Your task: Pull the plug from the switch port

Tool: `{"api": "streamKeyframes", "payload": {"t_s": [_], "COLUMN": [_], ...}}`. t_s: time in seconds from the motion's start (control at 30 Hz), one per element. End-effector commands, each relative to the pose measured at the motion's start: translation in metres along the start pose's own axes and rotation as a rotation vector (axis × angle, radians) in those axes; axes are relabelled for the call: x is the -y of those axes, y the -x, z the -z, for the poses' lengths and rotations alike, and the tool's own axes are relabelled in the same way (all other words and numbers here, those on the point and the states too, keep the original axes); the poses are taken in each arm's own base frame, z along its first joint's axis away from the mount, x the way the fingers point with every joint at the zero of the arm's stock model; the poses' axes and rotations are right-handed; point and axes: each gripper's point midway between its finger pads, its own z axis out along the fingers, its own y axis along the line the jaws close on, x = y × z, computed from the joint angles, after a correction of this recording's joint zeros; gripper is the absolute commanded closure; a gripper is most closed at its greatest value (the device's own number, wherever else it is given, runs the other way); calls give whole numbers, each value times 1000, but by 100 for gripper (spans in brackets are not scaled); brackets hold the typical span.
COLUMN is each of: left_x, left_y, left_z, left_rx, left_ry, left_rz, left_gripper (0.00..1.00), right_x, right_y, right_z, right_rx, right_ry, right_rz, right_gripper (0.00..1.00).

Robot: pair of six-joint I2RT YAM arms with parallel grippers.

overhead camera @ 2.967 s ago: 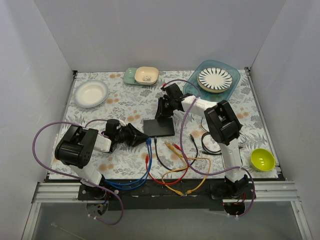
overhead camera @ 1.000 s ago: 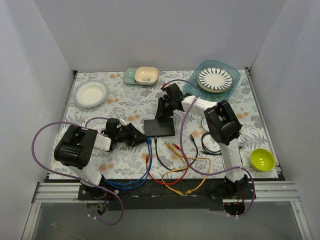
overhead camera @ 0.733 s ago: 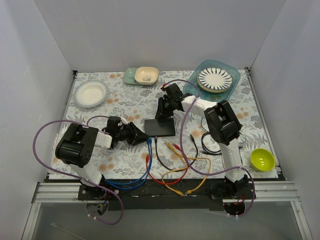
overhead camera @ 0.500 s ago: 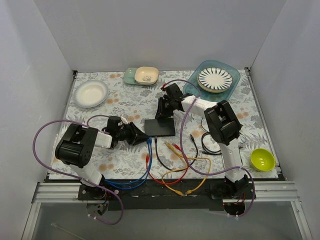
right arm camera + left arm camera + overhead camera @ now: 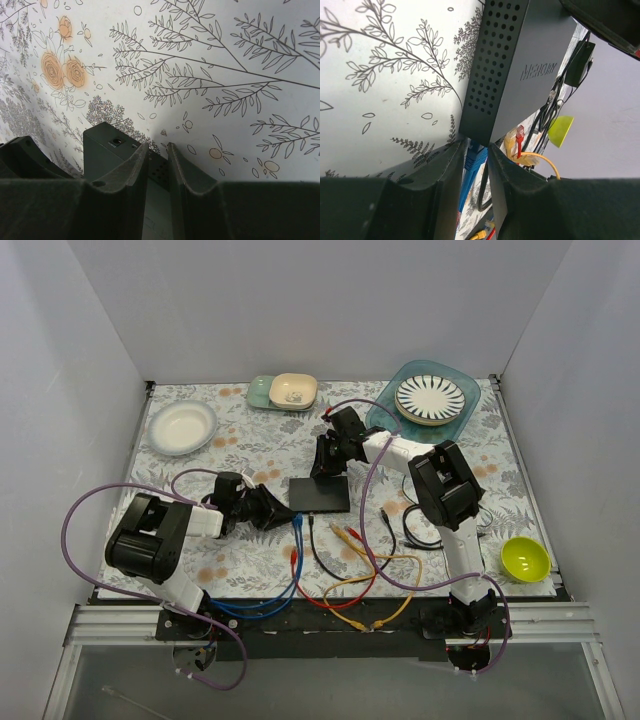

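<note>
Two grippers, one switch, one plug apparently seated; hazards follow.

1. Switch [image 5: 320,495]: flat black box, mid-table. Its ports run along the 6 o'clock edge. The port in question sits at the 7 o'clock corner, hidden by the blue plug [image 5: 474,159] in it.

2. Left gripper [image 5: 476,146]: lies low at the switch's 8 o'clock. Its jaws are drawn in on either side of the blue plug, which fills the gap between them; this reads as a grip.

3. Right gripper [image 5: 326,470]: at the switch's 12 o'clock edge, jaws a slit apart. Whether they nip the casing or only bear on it cannot be told.

4. Cables [image 5: 347,534]: red, yellow and black, loose at the switch's 5 to 6 o'clock. The black plug lies just beside the blue one.

Hazards, as judged:
- Latch not depressed: a pull toward 6 o'clock would drag the whole switch instead of freeing the plug, especially if the hold at 12 o'clock is light.
- Pinch too far back on the blue lead: the fingers slide off and the plug stays in.
- Pull off the port's axis: the plug binds or the switch pivots.
- Neighbouring cables snag on the fingers and are swept along.
</note>
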Motion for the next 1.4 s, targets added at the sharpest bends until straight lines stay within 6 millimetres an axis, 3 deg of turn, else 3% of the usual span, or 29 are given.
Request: {"api": "streamKeyframes", "payload": {"t_s": [0.0, 0.13, 0.6, 0.77, 0.87, 0.9, 1.0, 1.13, 1.23, 1.37], "left_x": [-69, -67, -53, -50, -49, -47, -47, -44, -40, -33], "left_y": [4, 4, 5, 5, 2, 3, 2, 0, 0, 0], "left_z": [1, -3, -13, -13, -13, -13, -12, -11, -10, -8], "left_rx": [95, 89, 68, 68, 59, 60, 56, 48, 45, 34], "left_ry": [289, 279, 203, 180, 170, 162, 157, 146, 134, 112], "left_rz": [78, 87, 86, 82, 86, 84, 85, 78, 71, 52], "left_gripper": [72, 73, 100, 100, 100, 100, 100, 100, 100, 100], "right_x": [-1, 2, 2, -19, -39, -39, -54, -48, -40, -40], "right_y": [-10, -14, -19, -2, -12, -30, -59, -96, -103, -93], "right_z": [3, 3, 8, 40, 56, 54, 59, 54, 44, 33], "right_rx": [-40, -46, -53, 29, 36, 3, -37, -103, -131, -133], "right_ry": [-10, -17, -19, -21, 5, 1, 20, -1, -17, -41], "right_rz": [-16, -20, -13, 46, 94, 105, 151, 176, 159, 164], "right_gripper": [70, 70, 70, 70, 70, 70, 70, 71, 71, 71]}}
